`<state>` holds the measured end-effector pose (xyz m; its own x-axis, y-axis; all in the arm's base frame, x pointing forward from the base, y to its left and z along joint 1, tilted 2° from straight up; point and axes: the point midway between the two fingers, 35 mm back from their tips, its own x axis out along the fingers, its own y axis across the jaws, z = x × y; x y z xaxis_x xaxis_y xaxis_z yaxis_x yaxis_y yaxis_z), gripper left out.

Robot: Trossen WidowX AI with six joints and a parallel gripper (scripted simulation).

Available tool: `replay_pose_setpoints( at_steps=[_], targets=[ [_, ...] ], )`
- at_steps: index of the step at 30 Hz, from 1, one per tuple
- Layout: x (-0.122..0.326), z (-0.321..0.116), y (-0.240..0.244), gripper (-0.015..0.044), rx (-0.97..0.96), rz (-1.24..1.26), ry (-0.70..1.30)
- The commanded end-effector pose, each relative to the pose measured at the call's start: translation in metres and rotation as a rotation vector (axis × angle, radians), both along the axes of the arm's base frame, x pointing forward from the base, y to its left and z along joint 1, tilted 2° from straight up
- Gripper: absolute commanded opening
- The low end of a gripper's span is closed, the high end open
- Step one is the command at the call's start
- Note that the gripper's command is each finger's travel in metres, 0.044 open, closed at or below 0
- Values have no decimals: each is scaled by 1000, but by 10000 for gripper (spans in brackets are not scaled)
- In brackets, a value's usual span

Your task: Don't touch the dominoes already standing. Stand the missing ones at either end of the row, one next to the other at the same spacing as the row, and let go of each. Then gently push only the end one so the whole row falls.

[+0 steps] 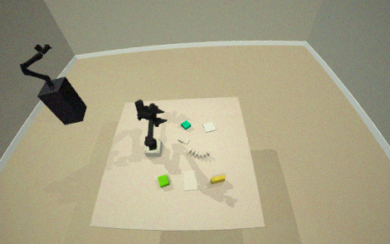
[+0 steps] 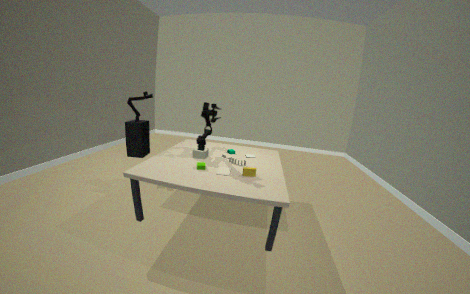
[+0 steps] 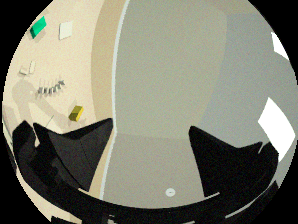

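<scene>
A curved row of several pale dominoes (image 1: 201,154) (image 2: 238,162) (image 3: 50,90) stands on the table (image 1: 120,207) (image 2: 165,175). Apart from the row, toward the arm's side, small pale pieces (image 1: 181,141) (image 3: 32,67) that look like loose dominoes lie close together; their exact number and pose are too small to tell. My gripper (image 1: 164,116) (image 2: 220,113) (image 3: 152,126) is raised high above the table near the arm's base, away from the row. Its fingers are wide open with nothing between them.
A teal block (image 1: 186,124) (image 2: 231,151) (image 3: 38,27) and white square (image 1: 209,127) (image 2: 250,156) (image 3: 65,30) lie beyond the row. A green block (image 1: 163,181) (image 2: 201,166), white rectangle (image 1: 190,181) (image 2: 223,171) and yellow block (image 1: 217,179) (image 2: 249,172) (image 3: 76,113) are nearer the front. Another arm stands on a black pedestal (image 1: 62,101) (image 2: 137,139).
</scene>
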<state>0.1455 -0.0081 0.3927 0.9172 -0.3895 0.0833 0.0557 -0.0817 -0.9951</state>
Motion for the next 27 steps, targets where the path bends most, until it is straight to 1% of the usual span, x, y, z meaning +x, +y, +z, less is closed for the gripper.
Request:
replay_pose_setpoints(
  at_steps=[1, 2, 4, 8, 12, 16, 21, 27],
  targets=[
    [0, 0, -1, 426, 4, 1, -2],
    [-1, 1, -3, 440, 16, 4, -8],
    [-4, 3, -13, 440, 66, 15, -28],
    [-4, 5, -49, 440, 269, 61, -69],
    [13, -9, -80, 440, 506, 121, -51],
    [37, -30, -94, 440, 706, 171, 11],
    [78, -66, -108, 440, 902, 178, 159],
    [135, -131, -90, 440, 1057, 174, 450]
  ],
)
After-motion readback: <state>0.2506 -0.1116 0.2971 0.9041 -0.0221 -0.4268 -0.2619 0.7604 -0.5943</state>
